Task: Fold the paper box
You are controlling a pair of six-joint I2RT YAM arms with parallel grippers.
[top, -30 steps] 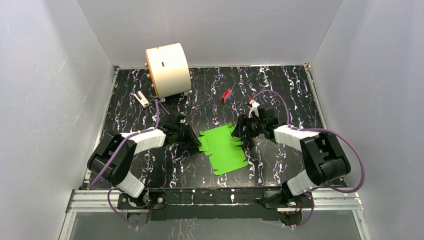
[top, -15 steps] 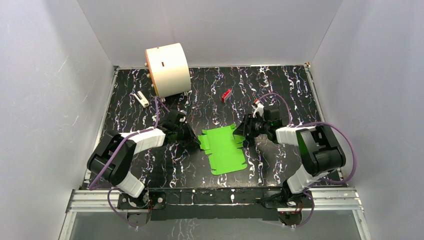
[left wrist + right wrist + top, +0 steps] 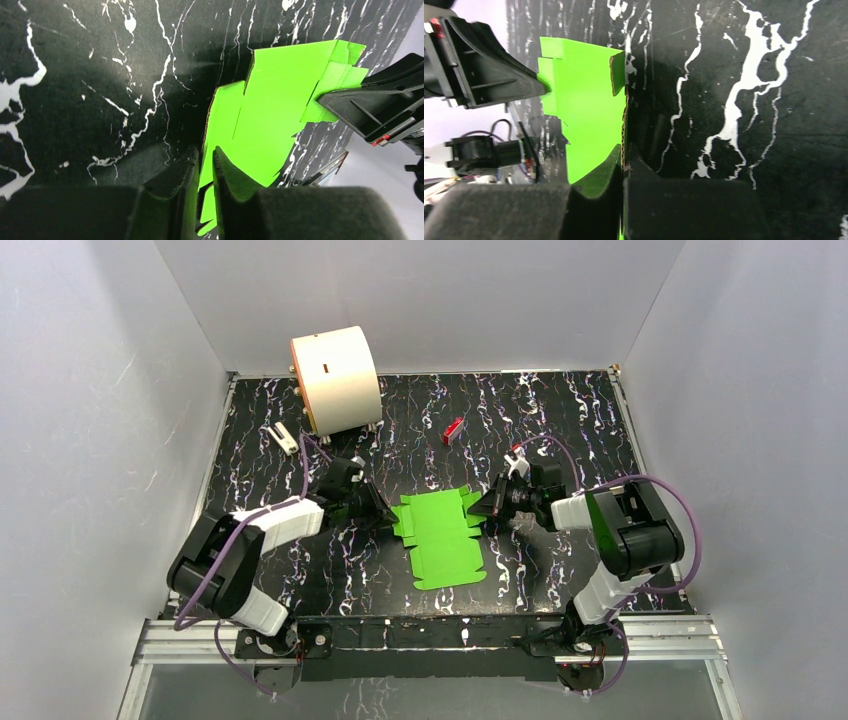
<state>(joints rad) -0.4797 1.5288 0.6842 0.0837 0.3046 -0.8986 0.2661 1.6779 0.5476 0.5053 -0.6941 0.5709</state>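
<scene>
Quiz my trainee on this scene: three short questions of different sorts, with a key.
1. True or false: the paper box is folded into a closed box.
2. Multiple choice: the left gripper and right gripper are A) both open above the sheet, B) both shut on opposite edges of it, C) one open, one shut.
3. Short answer: what stands at the far left of the table?

Key: 1 false, it is an open creased sheet. 2 B. 3 the cream cylinder.
</scene>
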